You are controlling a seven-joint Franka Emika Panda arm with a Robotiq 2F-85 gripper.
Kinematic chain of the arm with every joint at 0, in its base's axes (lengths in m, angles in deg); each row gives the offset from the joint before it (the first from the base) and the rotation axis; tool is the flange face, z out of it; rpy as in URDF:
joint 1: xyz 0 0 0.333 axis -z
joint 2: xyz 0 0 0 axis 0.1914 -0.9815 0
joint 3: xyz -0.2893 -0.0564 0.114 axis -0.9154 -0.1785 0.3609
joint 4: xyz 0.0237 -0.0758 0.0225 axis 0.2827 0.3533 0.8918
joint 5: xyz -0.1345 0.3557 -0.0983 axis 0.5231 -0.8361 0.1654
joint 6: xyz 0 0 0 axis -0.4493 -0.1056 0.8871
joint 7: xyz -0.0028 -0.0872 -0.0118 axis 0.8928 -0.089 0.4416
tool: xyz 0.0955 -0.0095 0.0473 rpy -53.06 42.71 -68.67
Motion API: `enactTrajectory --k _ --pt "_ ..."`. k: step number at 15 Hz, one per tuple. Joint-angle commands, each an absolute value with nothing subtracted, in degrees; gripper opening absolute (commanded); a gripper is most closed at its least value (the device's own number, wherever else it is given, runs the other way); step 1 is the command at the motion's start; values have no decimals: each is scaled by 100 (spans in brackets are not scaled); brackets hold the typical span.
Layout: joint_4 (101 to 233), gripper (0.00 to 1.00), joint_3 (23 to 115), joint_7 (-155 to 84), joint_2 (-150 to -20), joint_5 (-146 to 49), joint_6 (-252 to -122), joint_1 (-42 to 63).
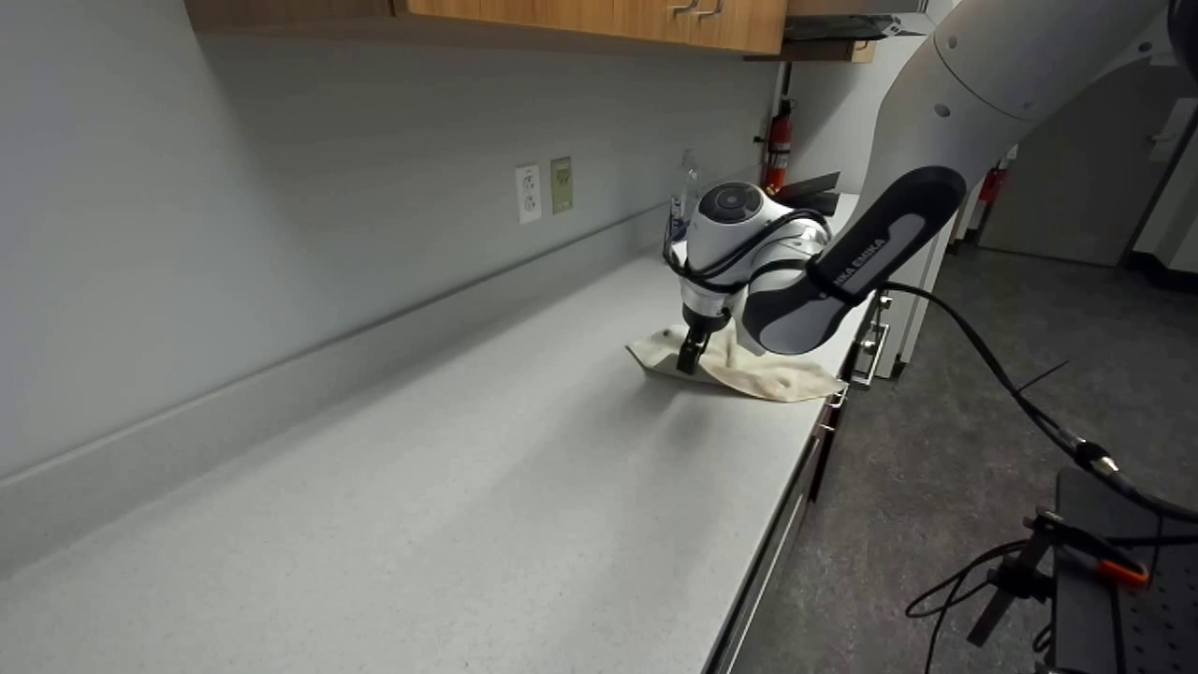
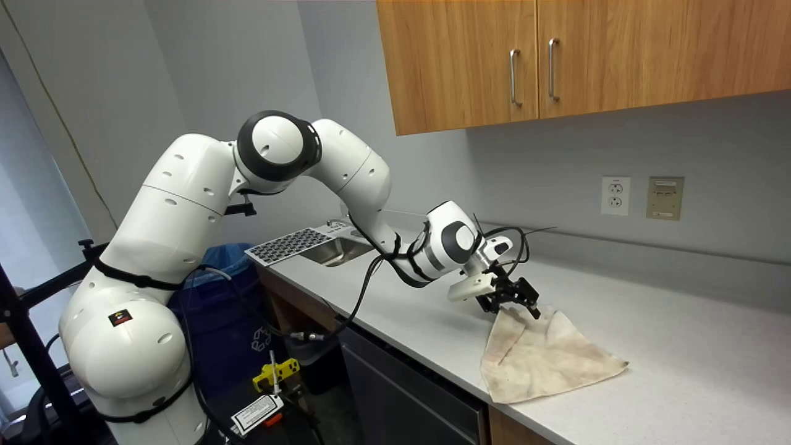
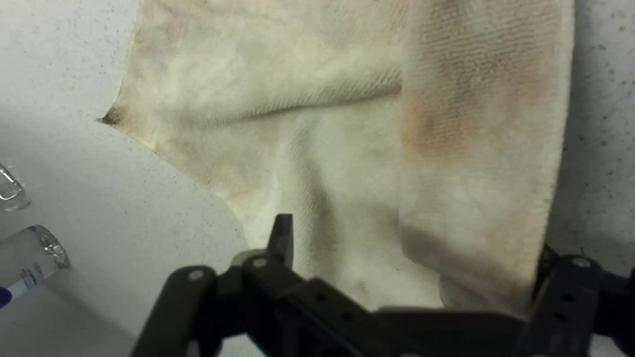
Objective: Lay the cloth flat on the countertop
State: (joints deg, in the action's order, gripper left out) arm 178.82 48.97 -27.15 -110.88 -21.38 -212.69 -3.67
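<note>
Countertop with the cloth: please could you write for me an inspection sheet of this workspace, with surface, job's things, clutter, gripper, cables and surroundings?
Surface: countertop pale, finely speckled, shadowed near the arm.
Job's things: cloth rumpled, one side folded over, with tan patches; not yet flat; one corner at or close to the front edge.
Clutter: in the wrist view, a labelled clear bottle and another clear object, cut off by the frame.
Grippers: gripper at the cloth, jaws open, cloth between them.
Cables: black cable droops from the arm past the front edge.
Surroundings: sink, wooden cabinets, white outlet, fire extinguisher.
</note>
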Motion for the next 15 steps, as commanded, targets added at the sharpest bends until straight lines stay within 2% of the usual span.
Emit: enactTrajectory --k 1,15 --pt "17754 100 4769 -2743 -11122 -1980 -21123 -459" --pt "17709 100 5003 -2807 -11028 -1907 -20519 -327"
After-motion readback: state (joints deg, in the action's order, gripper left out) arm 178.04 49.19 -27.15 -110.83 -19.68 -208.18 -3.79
